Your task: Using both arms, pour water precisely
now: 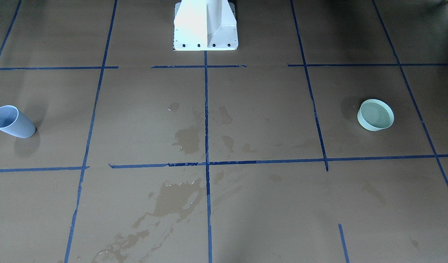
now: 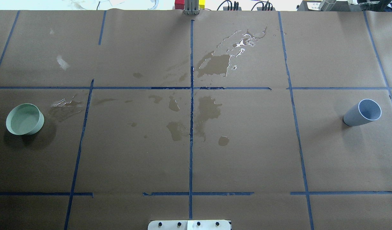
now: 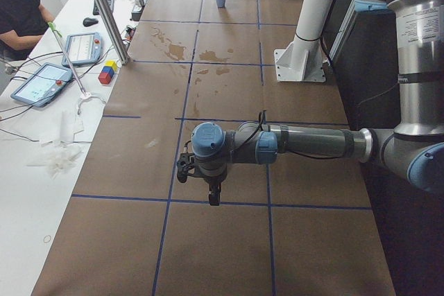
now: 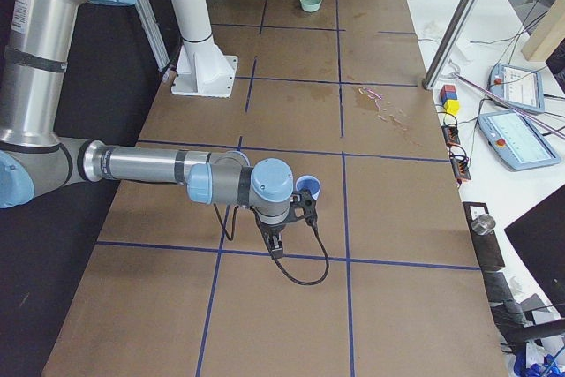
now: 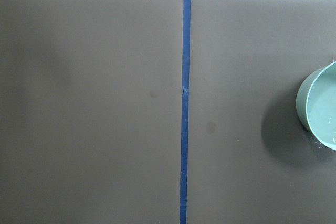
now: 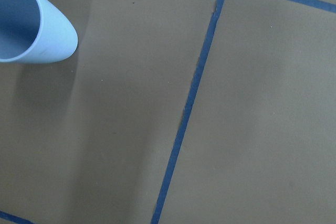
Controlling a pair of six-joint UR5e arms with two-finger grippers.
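Two vessels stand well apart on the brown paper-covered table (image 1: 267, 204) in the front-facing view. A pale blue cup (image 1: 14, 122) stands upright at the view's left edge. A shallow green bowl (image 1: 365, 125) sits far to the right, with what looks like the water (image 1: 376, 113) lying flat inside it (the surface is greyish and hard to read). Between them dark wet stains (image 1: 187, 140) spread around the central blue tape line (image 1: 206, 109), and the white pedestal (image 1: 205, 25) stands at the far top edge. The overhead view shows the same layout turned about: the bowl is at the left edge, the cup at the right, and the stains are in the middle, with glossy patches toward the far side. From the table's left end, the left arm (image 3: 305, 145) reaches out level above the near part of the table. Its left gripper (image 3: 212, 195) points down over the paper, and whether its fingers are parted or closed cannot be told from here. From the right end, the right arm (image 4: 150, 165) stretches out likewise. The right gripper (image 4: 275, 245) hangs downward with the cup showing just beyond its wrist, and its finger state cannot be told either. The left wrist camera catches the bowl at its right edge, partly cut off and well apart from a tape line. The right wrist camera shows the cup in its upper left corner with its open mouth visible.
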